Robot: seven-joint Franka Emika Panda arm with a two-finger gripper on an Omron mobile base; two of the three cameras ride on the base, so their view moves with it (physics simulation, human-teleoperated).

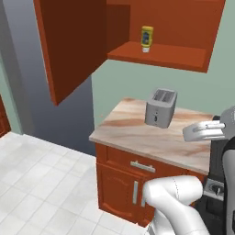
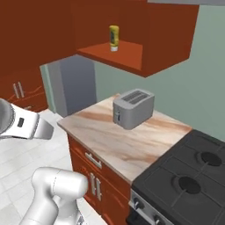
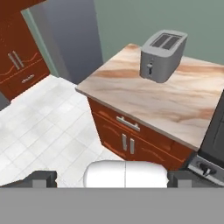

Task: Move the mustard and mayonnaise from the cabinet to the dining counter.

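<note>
Cabinet: door swung open at left, shelf exposed. Mustard: stood upright on the shelf, cap down, directly above the toaster. Gripper: fingers spread wide, nothing held, carried low, well below and in front of the mustard; an upward reach is judged necessary.
</note>
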